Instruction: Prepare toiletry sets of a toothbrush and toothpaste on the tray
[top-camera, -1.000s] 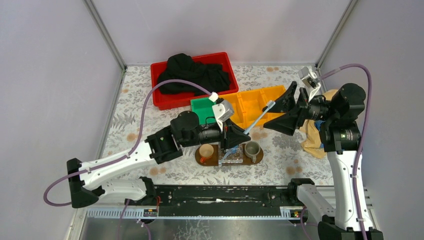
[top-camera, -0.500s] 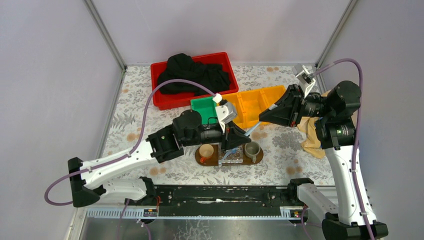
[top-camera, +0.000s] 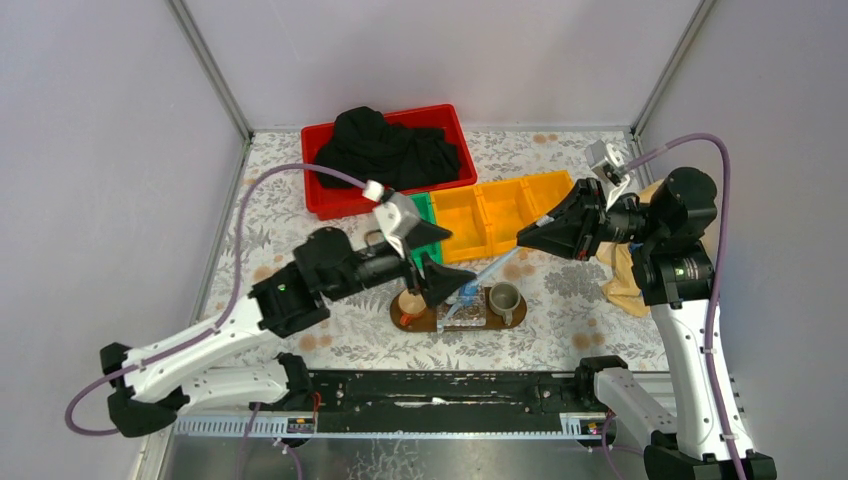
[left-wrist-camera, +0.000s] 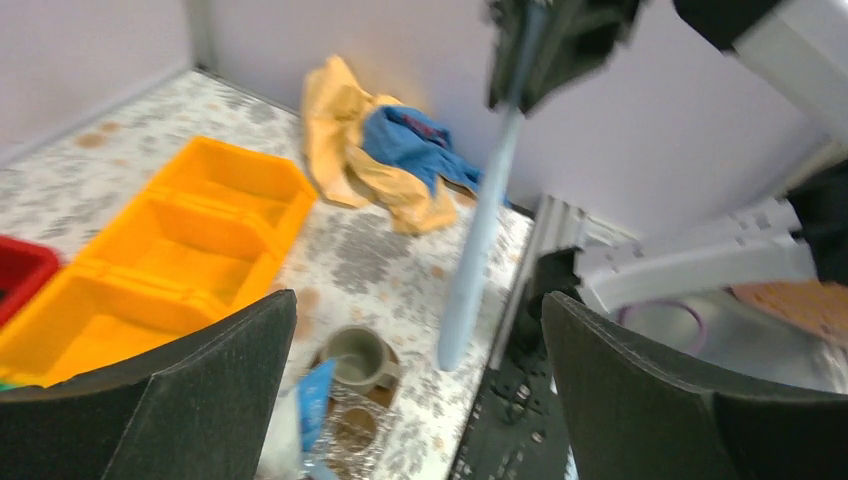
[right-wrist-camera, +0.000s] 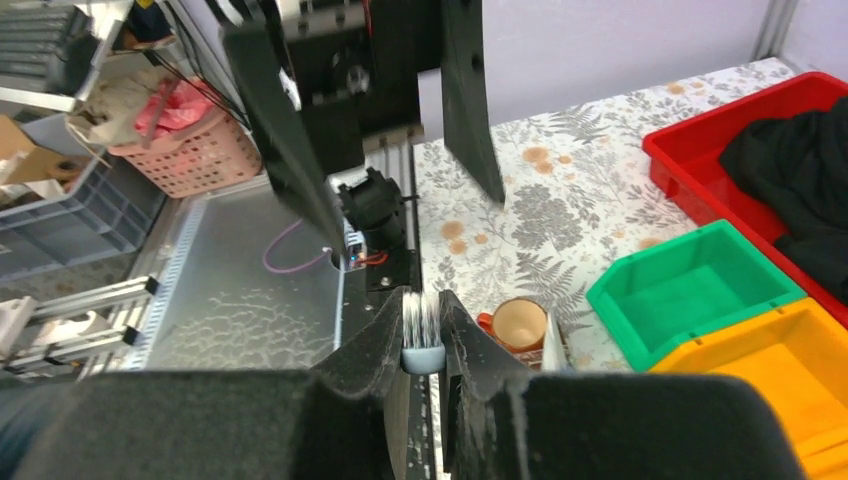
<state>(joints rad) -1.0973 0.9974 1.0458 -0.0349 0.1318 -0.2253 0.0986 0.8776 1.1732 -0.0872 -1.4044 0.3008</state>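
Your right gripper is clamped on the pale blue toothbrush, which slants down toward the dark tray. Your left gripper hangs just beside it, fingers wide apart. A floral tablecloth carries the red bin and yellow bins, and plain lilac walls enclose the table.
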